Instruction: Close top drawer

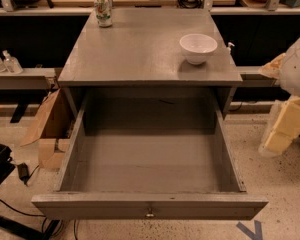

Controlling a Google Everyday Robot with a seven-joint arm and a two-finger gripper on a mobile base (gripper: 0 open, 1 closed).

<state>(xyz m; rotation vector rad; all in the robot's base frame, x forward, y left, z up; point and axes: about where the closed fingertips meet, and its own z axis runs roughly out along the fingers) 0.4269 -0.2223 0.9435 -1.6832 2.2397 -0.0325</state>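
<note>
Top drawer (150, 205): pulled fully out, front panel running left-right, knob (150, 214) centred. Jaws: on your arm (286, 128) far right, drawer to their left; spread or pressed, you cannot tell.

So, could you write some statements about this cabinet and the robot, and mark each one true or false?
1. The top drawer is pulled far out. True.
2. A bowl lies inside the drawer. False: nothing shows inside it; the white bowl stands upright on the cabinet top.
3. A can stands at the far left corner of the cabinet top. True.
4. The gripper is touching the knob. False: it is at the right edge of the view, apart from the drawer.
</note>
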